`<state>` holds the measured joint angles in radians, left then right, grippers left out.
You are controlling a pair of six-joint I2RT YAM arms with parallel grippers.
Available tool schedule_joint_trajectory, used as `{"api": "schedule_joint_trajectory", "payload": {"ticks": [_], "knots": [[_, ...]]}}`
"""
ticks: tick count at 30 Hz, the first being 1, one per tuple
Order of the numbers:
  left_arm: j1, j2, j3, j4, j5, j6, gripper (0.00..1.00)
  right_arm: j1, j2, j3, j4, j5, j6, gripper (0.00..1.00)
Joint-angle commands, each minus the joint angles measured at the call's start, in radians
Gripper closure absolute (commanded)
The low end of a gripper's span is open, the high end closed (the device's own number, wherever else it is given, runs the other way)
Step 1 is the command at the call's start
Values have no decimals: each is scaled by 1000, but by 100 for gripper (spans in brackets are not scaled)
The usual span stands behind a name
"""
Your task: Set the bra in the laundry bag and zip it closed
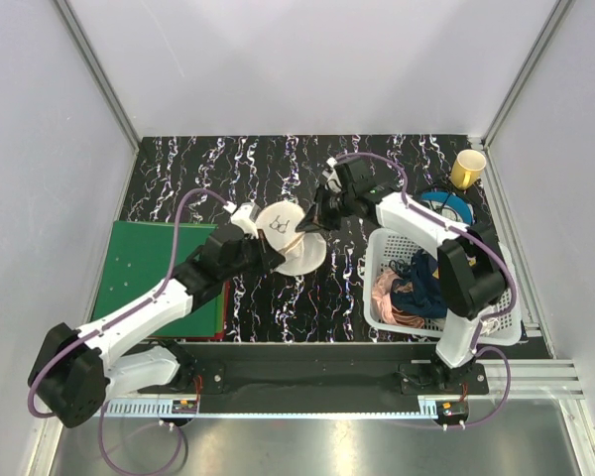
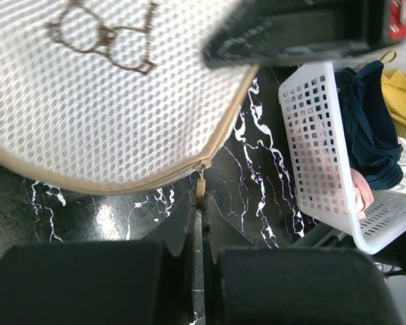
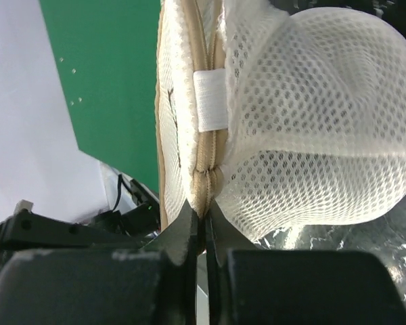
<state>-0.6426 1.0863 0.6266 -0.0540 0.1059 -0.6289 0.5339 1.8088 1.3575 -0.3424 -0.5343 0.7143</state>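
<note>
Right fingers (image 3: pixel 202 218) clenched on the laundry bag (image 3: pixel 311 122) seam to anchor it; my left fingers (image 2: pixel 197 207) pinch the zipper pull (image 2: pixel 201 181) for zipping

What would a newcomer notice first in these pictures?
The white mesh laundry bag in the middle of the table, gripped from both sides: the left pincer pinches its zipper pull and the right pincer clamps its seam. Next, the white lattice basket of clothes on the right and the green mat on the left.
</note>
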Motion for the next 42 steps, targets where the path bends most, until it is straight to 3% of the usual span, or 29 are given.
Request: {"api": "schedule_joint_trajectory", "payload": {"ticks": [1,2,4,5,7,10,14,21,25,29,35,40,42], "knots": [[-57,-40,38,-75,-11,18,100,-35,47,110,-44,-21,-79,87],[-69,-39,50,-67,-18,2,100,-35,43,115,-94,9,-88,72],[-92,-8,67,-58,-23,-6,100,-34,-11,85,-127,106,-92,58],[-98,9,85,-55,-28,-5,100,-34,-40,24,-127,124,-87,45],[-104,56,100,-50,-29,1,100,-28,-138,-43,-122,167,-60,34],[-109,107,125,-35,-22,12,100,-3,-267,-179,-68,211,5,26],[-126,132,154,-33,-23,26,100,28,-333,-316,87,152,117,26],[-149,132,159,-40,-26,38,100,90,-232,-273,169,165,178,30],[-150,130,154,-40,-37,47,100,100,-195,-270,172,194,197,46],[-138,132,144,-72,-103,51,100,86,-218,-287,166,263,198,100],[58,64,21,-133,-199,-20,100,-6,-250,-302,151,195,153,100],[78,37,12,-133,-155,24,100,-37,-210,-250,126,146,114,100],[78,31,-4,-106,-68,37,100,-41,-190,-238,126,139,111,100]]}}
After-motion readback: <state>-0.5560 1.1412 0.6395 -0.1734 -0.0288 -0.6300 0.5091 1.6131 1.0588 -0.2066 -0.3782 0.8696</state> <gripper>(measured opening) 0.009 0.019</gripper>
